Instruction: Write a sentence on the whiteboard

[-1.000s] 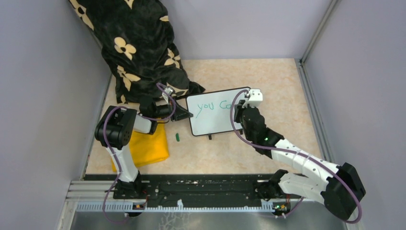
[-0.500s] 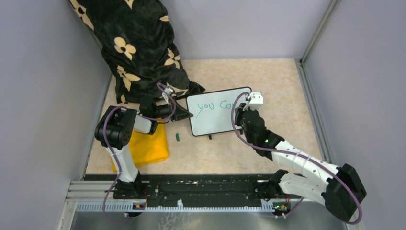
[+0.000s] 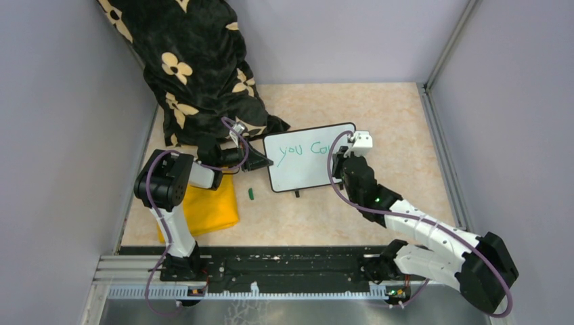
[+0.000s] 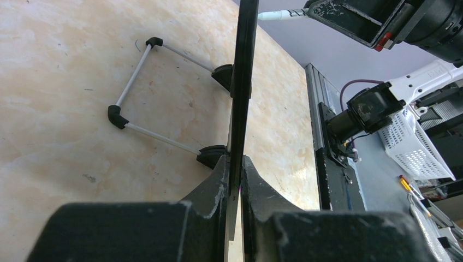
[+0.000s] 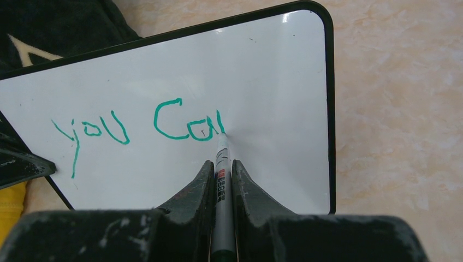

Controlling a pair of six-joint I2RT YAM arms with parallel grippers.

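The whiteboard stands tilted on the table, seen edge-on in the left wrist view. My left gripper is shut on its left edge, fingers pressed on both faces. Green writing, the sentence, reads "you Ca" plus one upright stroke, also visible from above. My right gripper is shut on a grey marker. The marker's tip touches the whiteboard at the foot of the last stroke.
A black cloth with yellow flowers hangs behind the left arm. A yellow folded cloth lies under that arm, with a small green cap beside it. The board's wire stand rests on the table. Grey walls enclose three sides.
My right gripper with the marker has shifted slightly right and toward me along the board. The left arm and the board have not moved.
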